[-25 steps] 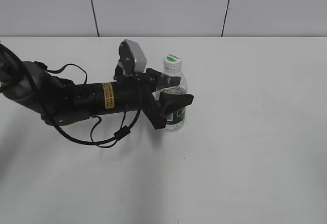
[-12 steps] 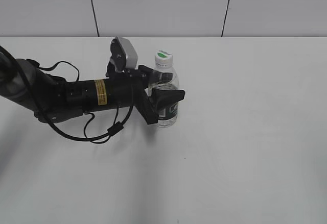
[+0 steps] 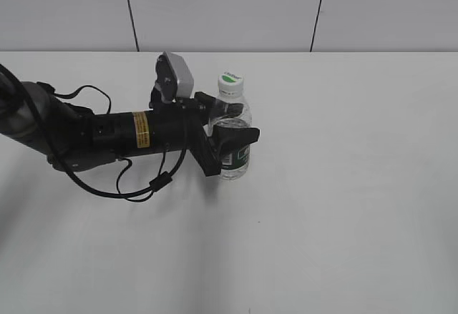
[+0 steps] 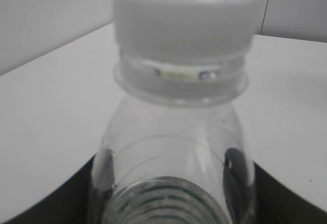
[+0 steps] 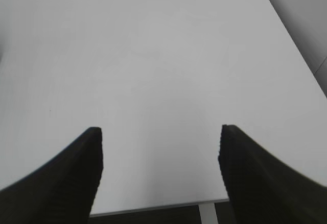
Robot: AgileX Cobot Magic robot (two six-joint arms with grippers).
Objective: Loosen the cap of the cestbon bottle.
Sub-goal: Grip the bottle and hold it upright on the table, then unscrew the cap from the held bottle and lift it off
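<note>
White table point(image 3: 358, 207) carries the upright bottle point(image 3: 233, 158), which the left gripper point(image 3: 230, 122) clasps around its body, apparently to brace it while its cap point(image 3: 230, 80) awaits the spread-fingered right gripper point(image 5: 159, 169).

A small round white plastic screw cap point(image 3: 230, 80) at upper centre carries a green mark on top. Beneath it, the clear ribbed plastic water bottle point(image 3: 233, 139) wears a dark green label band low down. The black left gripper point(image 3: 230, 121) joins a black arm with a yellow sticker point(image 3: 142, 129), all on a plain white table point(image 3: 343, 185).
</note>
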